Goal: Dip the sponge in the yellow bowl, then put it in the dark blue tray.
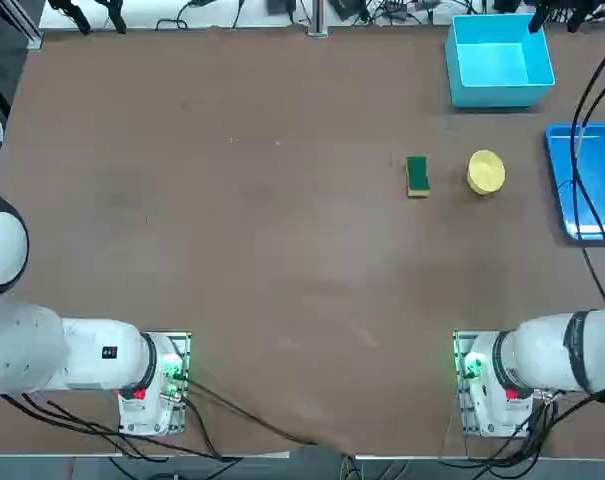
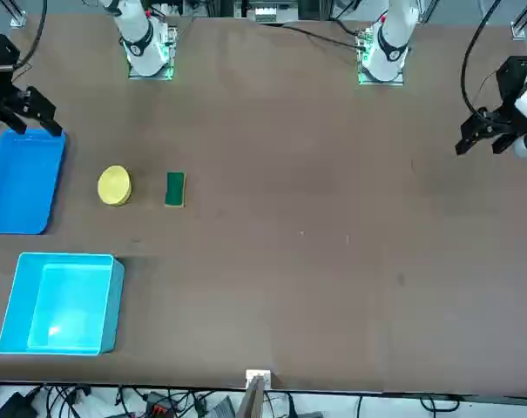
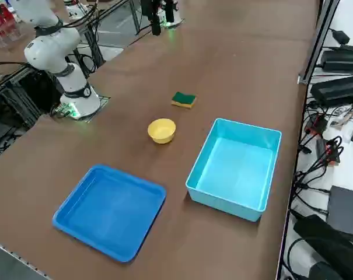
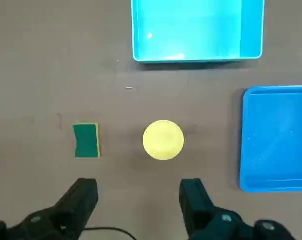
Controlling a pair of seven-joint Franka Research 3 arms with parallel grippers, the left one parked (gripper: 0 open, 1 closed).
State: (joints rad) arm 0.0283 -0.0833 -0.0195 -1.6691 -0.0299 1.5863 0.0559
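Ours: fingers of right gripper wide; green-yellow rectangular sponge (soft) beside round yellow bowl, which careless reaching could nudge.

Under light that is glinting softly off it, a wide brown table is stretching out before me, a white surface strewn with black cables is running along its far edge, and gray floor is showing beyond a metal frame.

The right arm reaches over the right side of the worktop; its right tool hangs above there, fingers spread wide apart.
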